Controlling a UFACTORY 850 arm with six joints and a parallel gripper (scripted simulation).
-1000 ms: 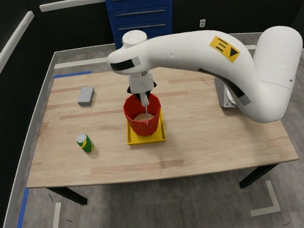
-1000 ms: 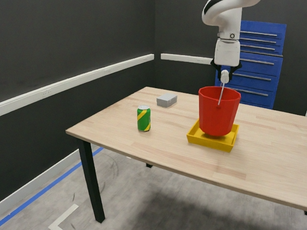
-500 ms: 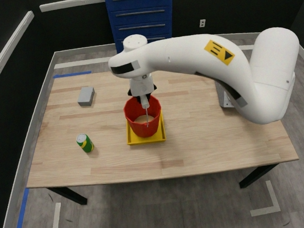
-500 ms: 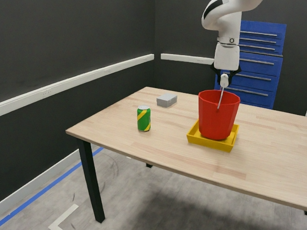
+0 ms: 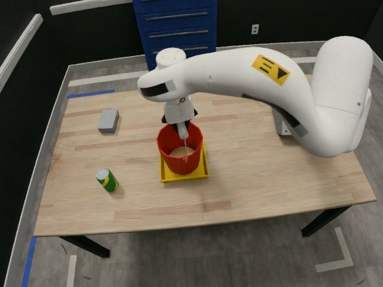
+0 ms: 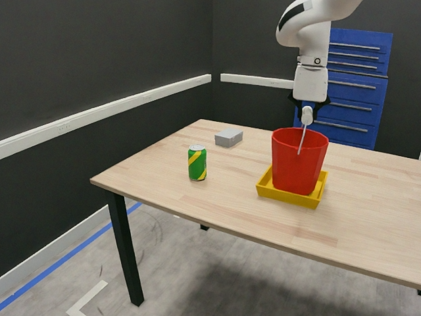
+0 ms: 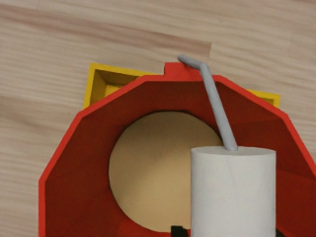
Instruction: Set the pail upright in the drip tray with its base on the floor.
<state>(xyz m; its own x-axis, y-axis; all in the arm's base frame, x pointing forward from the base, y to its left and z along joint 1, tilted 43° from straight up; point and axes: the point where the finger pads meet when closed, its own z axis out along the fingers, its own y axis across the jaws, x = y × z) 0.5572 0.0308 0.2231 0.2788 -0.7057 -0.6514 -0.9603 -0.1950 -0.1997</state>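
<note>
The red pail (image 5: 180, 150) stands upright inside the yellow drip tray (image 5: 183, 168), its base down within the tray's walls; I cannot tell whether it touches the floor. It also shows in the exterior view (image 6: 298, 159) over the tray (image 6: 291, 189). My gripper (image 5: 182, 125) is above the pail's rim, shut on the white grip of the pail's handle (image 6: 306, 115). The thin grey bail wire (image 7: 215, 106) runs from that white grip (image 7: 232, 190) to the pail's rim. In the wrist view the pail (image 7: 163, 163) fills the frame, with tray corners (image 7: 105, 82) showing behind it.
A green and yellow can (image 5: 106, 180) stands at the front left of the table. A grey block (image 5: 108, 121) lies at the back left. The arm's grey base (image 5: 283, 125) is at the right. A blue drawer cabinet (image 5: 178, 27) stands behind the table.
</note>
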